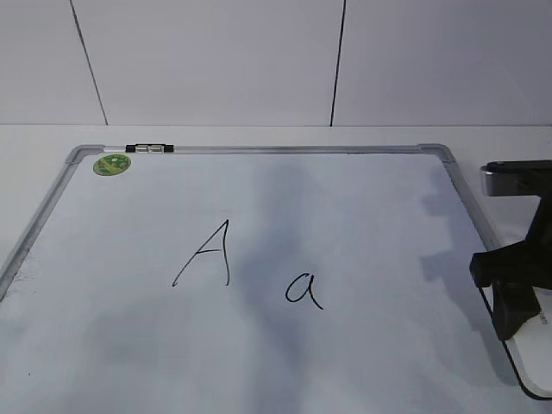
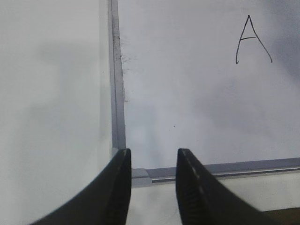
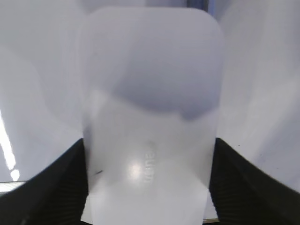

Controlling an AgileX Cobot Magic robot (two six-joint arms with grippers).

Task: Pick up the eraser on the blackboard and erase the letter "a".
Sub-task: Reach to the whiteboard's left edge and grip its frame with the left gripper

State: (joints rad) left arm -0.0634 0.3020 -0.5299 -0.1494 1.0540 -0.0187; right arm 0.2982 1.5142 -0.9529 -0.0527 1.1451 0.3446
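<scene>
The whiteboard (image 1: 345, 216) lies flat on a pale surface (image 1: 34, 142), filling most of the exterior view. Its silver frame runs along the far edge, with grey corner caps at 11 and 1 o'clock. A round green sticker (image 1: 112, 164) sits just inside the 11 o'clock corner, and a small black-and-silver clip (image 1: 149, 148) rests on the frame beside it.

Two marks are written near the board's middle. The capital "A" (image 1: 204, 254) stands to the 9 o'clock side, and the letter "a" (image 1: 304, 289) sits just beside it toward 4 o'clock, whole and unsmudged.

The right end effector (image 1: 515, 297) is at the board's 3 o'clock edge in the exterior view, dark and low over the frame. In the right wrist view the eraser (image 3: 150, 117) fills the space between the two black fingers (image 3: 56, 187), its white top showing faint grey lettering. The fingers stand wide, each flanking a long side of the eraser and looking pressed against it, so it appears grasped. A broad part of the eraser's white top shows in the exterior view, under the end effector.

The left end effector (image 2: 153, 187) hangs over the board's near left corner, seen only from its own wrist camera. Its fingers are partly apart with nothing between them, so it is released. The frame's corner lies right beneath the gap, and the "A" shows at 1 o'clock.
</scene>
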